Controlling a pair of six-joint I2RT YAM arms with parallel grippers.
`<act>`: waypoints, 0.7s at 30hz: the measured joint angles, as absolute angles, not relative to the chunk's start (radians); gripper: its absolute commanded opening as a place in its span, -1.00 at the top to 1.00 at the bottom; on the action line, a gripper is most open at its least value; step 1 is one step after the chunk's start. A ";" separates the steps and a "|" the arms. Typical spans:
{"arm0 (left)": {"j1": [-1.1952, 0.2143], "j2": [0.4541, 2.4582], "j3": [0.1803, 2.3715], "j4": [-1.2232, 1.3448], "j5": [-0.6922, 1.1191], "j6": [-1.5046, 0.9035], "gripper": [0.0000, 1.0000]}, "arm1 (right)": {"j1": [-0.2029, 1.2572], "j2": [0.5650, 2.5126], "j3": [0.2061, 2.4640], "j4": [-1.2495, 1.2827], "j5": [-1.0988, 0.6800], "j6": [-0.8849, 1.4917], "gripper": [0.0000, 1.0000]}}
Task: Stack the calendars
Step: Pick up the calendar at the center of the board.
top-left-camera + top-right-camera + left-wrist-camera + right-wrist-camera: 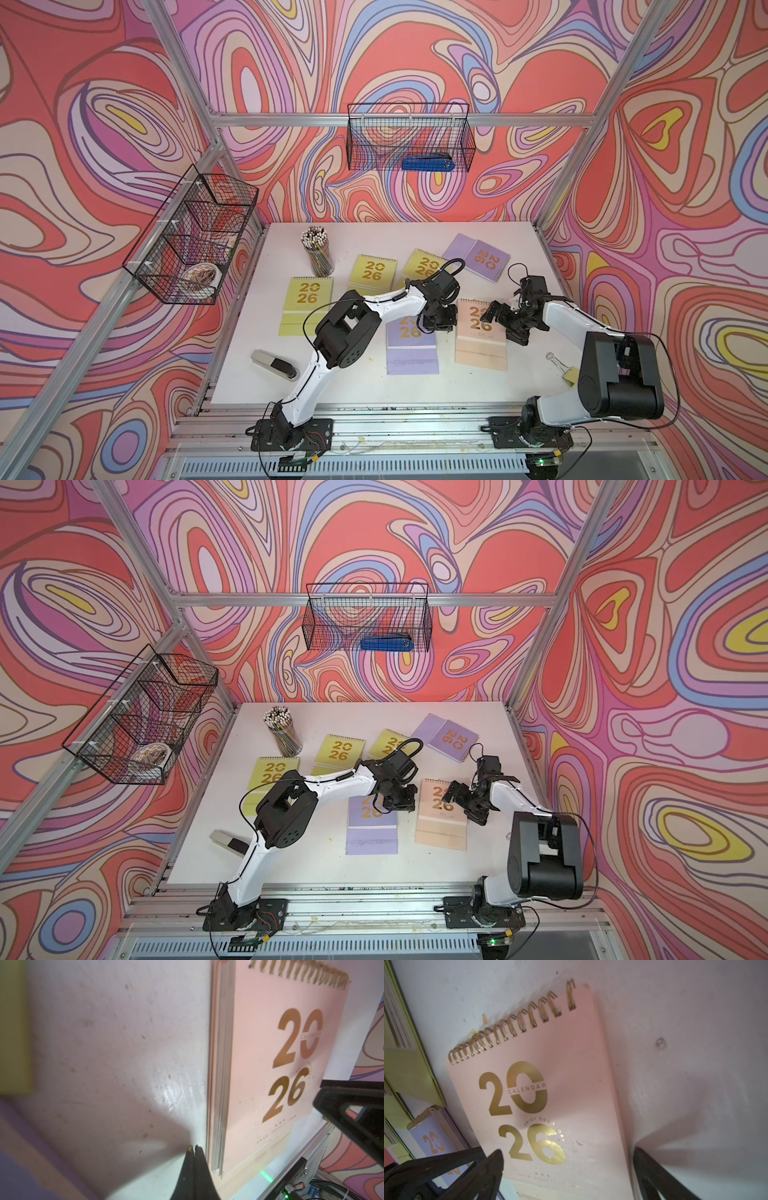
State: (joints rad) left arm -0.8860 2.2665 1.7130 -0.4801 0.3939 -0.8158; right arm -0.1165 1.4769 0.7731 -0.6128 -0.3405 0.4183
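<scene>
Left wrist view first: my left gripper (pixel 193 1148) has its fingers pressed together with nothing between them. The tips point down at the white table (pixel 114 1053), and I can't tell if they actually touch it. Just beside the tips is the page edge of the peach calendar (pixel 270 1064), lying flat. On the tips' other side is a lavender calendar (pixel 18 1167), so I'm sitting in the gap between those two.

My right gripper (pixel 569 1153) is spread wide and gripping nothing, with the peach cover's lower half showing between the fingers. Whether it's hovering or touching, no idea.

Further out from the left gripper, in a top view, there's a yellow-green calendar (pixel 417 262) just beyond the wrist. A second yellow-green calendar (pixel 372 272) and a third yellow-green calendar (pixel 306 305) lie farther off. A second lavender calendar (pixel 478 255) lies out past the right gripper. All of them are flat on the table. The grey stapler (pixel 274 365) is well apart from both grippers.
</scene>
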 measured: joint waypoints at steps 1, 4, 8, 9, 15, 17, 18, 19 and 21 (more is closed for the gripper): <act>-0.886 2.270 1.718 -0.480 0.397 -0.816 1.00 | -0.117 1.477 0.773 -0.613 -0.345 0.418 -0.97; -0.888 2.283 1.727 -0.480 0.405 -0.817 1.00 | -0.117 1.478 0.773 -0.612 -0.358 0.412 -0.97; -0.890 2.302 1.752 -0.486 0.425 -0.820 1.00 | -0.117 1.478 0.773 -0.611 -0.373 0.403 -0.97; -0.890 2.306 1.758 -0.489 0.429 -0.821 1.00 | -0.119 1.478 0.772 -0.610 -0.373 0.402 -0.97; -0.889 2.315 1.772 -0.501 0.439 -0.823 1.00 | -0.128 1.476 0.769 -0.592 -0.391 0.392 -0.97; -0.889 2.315 1.772 -0.502 0.442 -0.824 1.00 | -0.131 1.460 0.765 -0.585 -0.410 0.390 -0.97; -0.888 2.315 1.772 -0.504 0.442 -0.824 1.00 | -0.132 1.444 0.762 -0.581 -0.415 0.389 -0.97; -0.887 2.315 1.772 -0.506 0.443 -0.824 1.00 | -0.134 1.420 0.757 -0.575 -0.424 0.389 -0.96; -0.884 2.315 1.773 -0.510 0.446 -0.824 1.00 | -0.139 1.366 0.751 -0.561 -0.448 0.391 -0.93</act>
State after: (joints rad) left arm -0.8845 2.3154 1.7725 -0.5098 0.4461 -0.8238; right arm -0.1387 1.3663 0.7513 -0.5610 -0.4477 0.3912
